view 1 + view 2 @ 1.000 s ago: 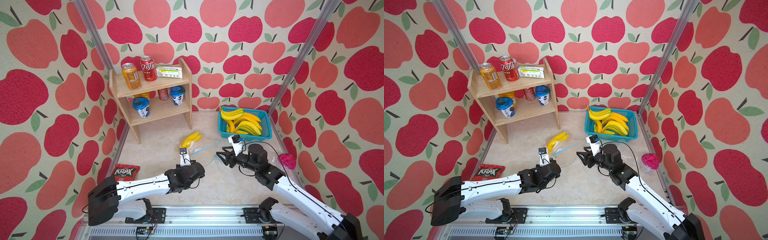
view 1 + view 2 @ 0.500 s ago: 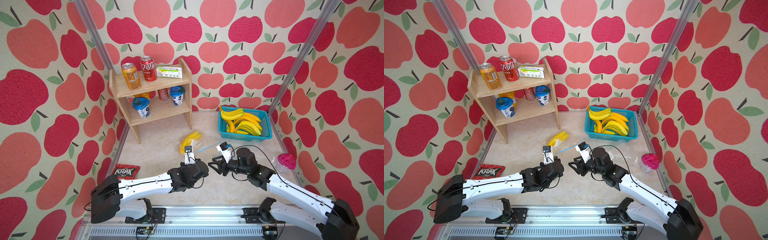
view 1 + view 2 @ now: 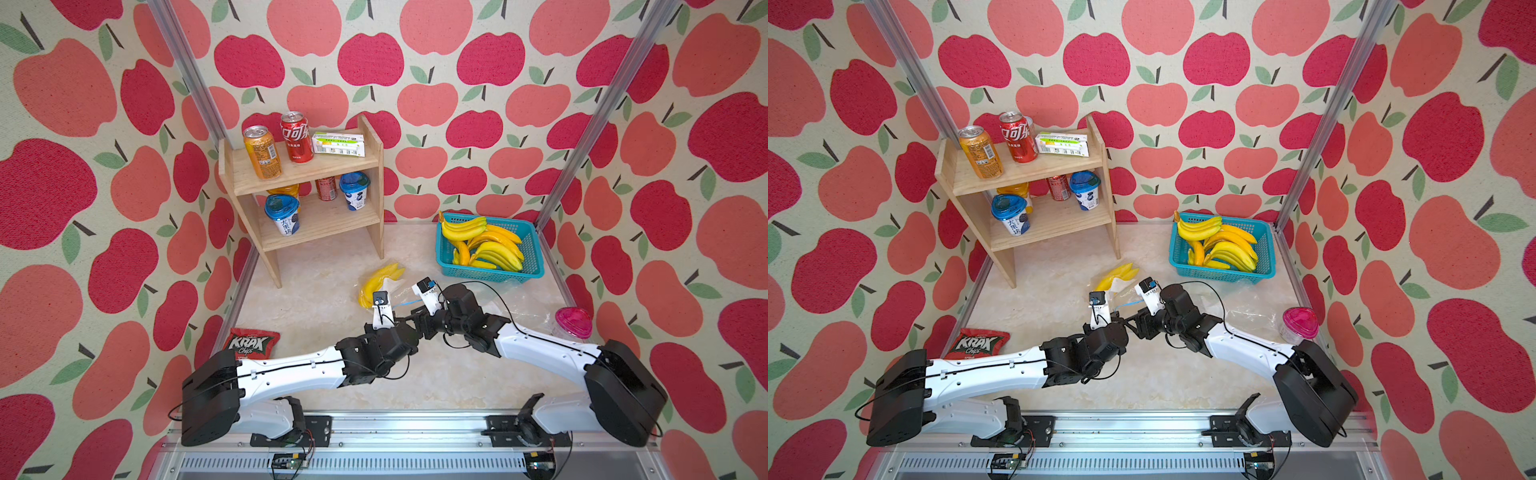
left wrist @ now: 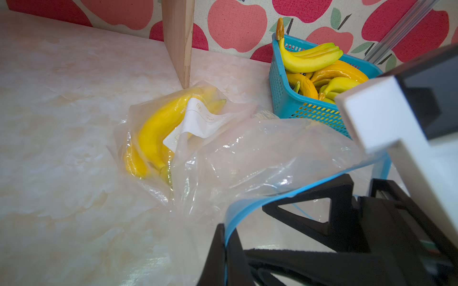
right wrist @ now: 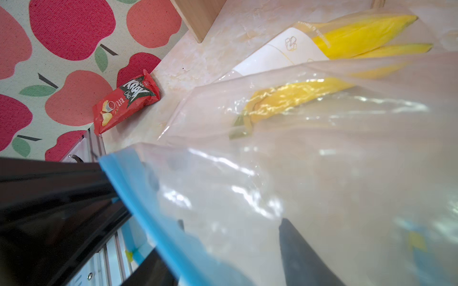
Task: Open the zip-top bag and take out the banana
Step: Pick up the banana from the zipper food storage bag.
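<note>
There were two arms, one zip-top bag (image 4: pixel 247 153) and one banana bunch (image 4: pixel 158 128) sealed inside it, three tips showing in the right wrist view. The bag lay on the marble-look table (image 3: pixel 316 291) near the middle, with the bunch at its far end, close to the foot of the wooden shelf (image 3: pixel 376 195).

The shelf held two cans on top, an orange can (image 3: pixel 262 153) and a red can (image 3: pixel 296 137), with one green-and-white box (image 3: pixel 338 144) lying beside them. Below stood two blue-lidded cups (image 3: pixel 283 215), one small red can (image 3: pixel 326 188) and an orange item half hidden behind. To the right of the bag sat one teal basket (image 3: pixel 490 272) heaped with bananas too overlapped to count. One Krax chips bag (image 3: pixel 249 343) lay by the left wall and one pink-lidded container (image 3: pixel 573 323) by the right.

Both arms reached low from the front rail and met tip to tip at the bag's blue zip edge. The left gripper (image 4: pixel 226 232) was pinched tight on that strip. The right gripper (image 3: pixel 417 321) had its jaws apart, one finger seen through the film, the bag's mouth between them.
</note>
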You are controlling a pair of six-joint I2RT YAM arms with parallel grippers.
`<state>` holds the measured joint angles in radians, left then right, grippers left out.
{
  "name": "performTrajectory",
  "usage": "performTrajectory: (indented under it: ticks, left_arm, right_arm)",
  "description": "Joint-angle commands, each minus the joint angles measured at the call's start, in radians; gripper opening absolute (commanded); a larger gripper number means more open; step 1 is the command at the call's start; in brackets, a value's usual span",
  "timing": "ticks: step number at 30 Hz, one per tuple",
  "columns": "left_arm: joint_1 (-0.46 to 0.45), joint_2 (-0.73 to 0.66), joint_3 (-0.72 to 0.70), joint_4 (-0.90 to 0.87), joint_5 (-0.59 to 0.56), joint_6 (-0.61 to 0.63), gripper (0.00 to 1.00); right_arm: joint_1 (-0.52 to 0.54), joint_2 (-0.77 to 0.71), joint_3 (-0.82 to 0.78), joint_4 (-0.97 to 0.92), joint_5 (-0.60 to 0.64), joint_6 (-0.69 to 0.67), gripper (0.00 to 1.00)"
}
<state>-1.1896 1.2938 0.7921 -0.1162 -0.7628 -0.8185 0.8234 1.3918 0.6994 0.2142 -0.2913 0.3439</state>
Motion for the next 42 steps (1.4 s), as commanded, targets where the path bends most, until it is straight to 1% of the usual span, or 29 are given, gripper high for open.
performTrajectory:
  ticks: [1,5,10,15,19,21,24,25,27,28,29,30,33,35,36,37,40,42]
  left_arm:
    - [-0.005,-0.032,-0.008,0.025,0.007,0.002,0.00]
    - [-0.007,-0.044,-0.013,0.039,0.010,0.000,0.00]
    - [-0.011,-0.057,-0.028,0.054,0.003,-0.023,0.00]
    - [-0.013,-0.060,-0.048,0.079,0.008,-0.044,0.00]
    - [-0.018,-0.056,-0.055,0.111,0.004,-0.046,0.00]
    - [-0.020,-0.056,-0.068,0.144,0.008,-0.047,0.00]
    - [-0.020,-0.053,-0.076,0.166,0.021,-0.047,0.00]
    - [-0.022,-0.053,-0.077,0.173,0.029,-0.042,0.04]
    - [-0.025,-0.059,-0.076,0.164,0.029,-0.036,0.16]
    - [-0.029,-0.068,-0.074,0.141,0.016,-0.045,0.31]
    - [-0.032,-0.081,-0.073,0.104,0.002,-0.064,0.50]
    - [-0.033,-0.096,-0.071,0.062,-0.010,-0.087,0.61]
    - [-0.047,-0.182,-0.103,-0.024,-0.063,-0.122,0.75]
    - [-0.060,-0.273,-0.121,-0.116,-0.123,-0.165,0.92]
    - [-0.064,-0.309,-0.119,-0.185,-0.153,-0.201,0.96]
    - [-0.069,-0.347,-0.115,-0.261,-0.185,-0.238,0.97]
    - [-0.060,-0.415,-0.108,-0.422,-0.236,-0.302,0.96]
    - [-0.004,-0.423,-0.105,-0.469,-0.202,-0.304,0.95]
  right_arm:
    - [0.011,0.048,0.021,0.117,-0.018,0.006,0.63]
    - [0.019,0.128,0.053,0.153,-0.012,-0.019,0.62]
    - [0.042,0.211,0.062,0.262,-0.029,-0.003,0.62]
    - [0.056,0.265,0.086,0.300,-0.031,0.030,0.63]
    - [0.068,0.300,0.108,0.318,0.001,0.040,0.69]
    - [0.072,0.321,0.116,0.335,0.018,0.047,0.69]
    - [0.075,0.359,0.154,0.306,0.071,0.063,0.69]
    - [0.076,0.368,0.156,0.315,0.080,0.067,0.68]
    - [0.076,0.364,0.141,0.342,0.079,0.074,0.68]
    - [0.074,0.353,0.128,0.353,0.079,0.079,0.67]
    - [0.074,0.340,0.115,0.355,0.080,0.077,0.67]
    - [0.073,0.326,0.106,0.353,0.085,0.074,0.67]
    - [0.070,0.299,0.094,0.326,0.088,0.055,0.68]
    - [0.070,0.293,0.095,0.314,0.078,0.045,0.67]
    - [0.068,0.294,0.098,0.311,0.077,0.046,0.67]
    - [0.068,0.294,0.102,0.306,0.074,0.044,0.67]
    - [0.060,0.304,0.114,0.295,0.065,0.043,0.67]
    - [0.057,0.305,0.114,0.296,0.055,0.046,0.67]
